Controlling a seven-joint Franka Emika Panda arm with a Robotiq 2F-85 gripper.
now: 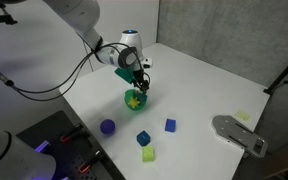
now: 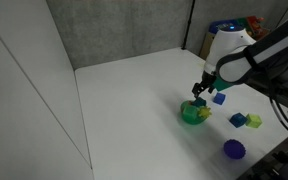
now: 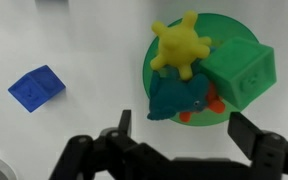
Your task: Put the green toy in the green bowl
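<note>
The green bowl holds a yellow spiky toy, a green cube and the dark teal-green toy, which has orange feet. The teal toy lies at the bowl's far side, partly over the rim. My gripper is open and empty well above the bowl, over the teal toy without touching it. In both exterior views the gripper hovers directly over the bowl.
A blue block lies on the white table beside the bowl. Another blue block, a yellow-green cube, a purple round thing and a grey object lie toward the table's front.
</note>
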